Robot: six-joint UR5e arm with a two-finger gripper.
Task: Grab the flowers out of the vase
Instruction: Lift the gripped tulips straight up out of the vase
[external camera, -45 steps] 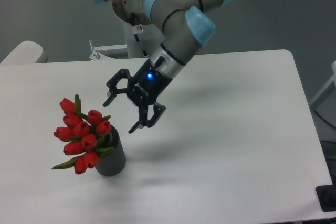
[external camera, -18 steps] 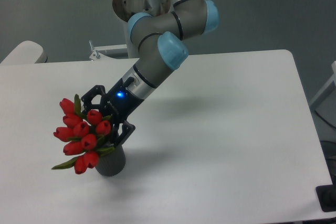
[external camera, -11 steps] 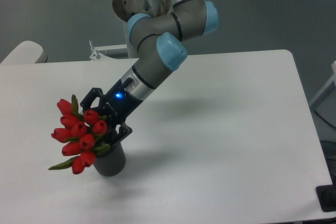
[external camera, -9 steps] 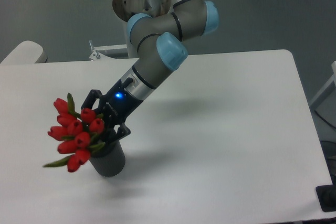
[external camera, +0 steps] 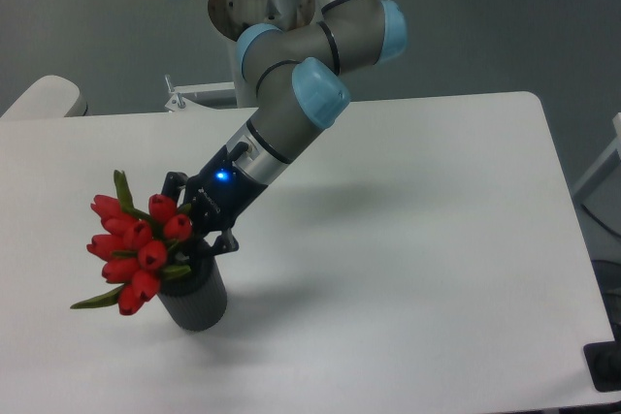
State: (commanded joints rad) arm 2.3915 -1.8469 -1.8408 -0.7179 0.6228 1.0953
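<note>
Fixed camera, looking down across the white table [external camera: 437, 239]. Sitting near the front left edge: the vase [external camera: 196, 298], dark grey and ribbed, tipping slightly with its top leaning left. Still lodged in its mouth: the flowers [external camera: 136, 249], red buds bunched above and left of the rim, overhanging the vase on that side. Running from lower right at the vase mouth up and out to the upper left: the bunch's long axis, with buds pointing left and upward, one green leaf [external camera: 93, 300] sticking out low to the left and another rising at the top. Reaching down from the upper right along a slant: the arm [external camera: 291, 113], blue light glowing at the wrist. Pressing in at the stems just above the rim: the gripper [external camera: 201, 230], black fingers closing around the base of the bunch, apparently clamping it, though contact partly hidden by buds.

Compared with half a second ago: bunch sitting further left and leaning more, vase tilting with it and shifting slightly left, gripper lower and tighter against the stems.
</note>
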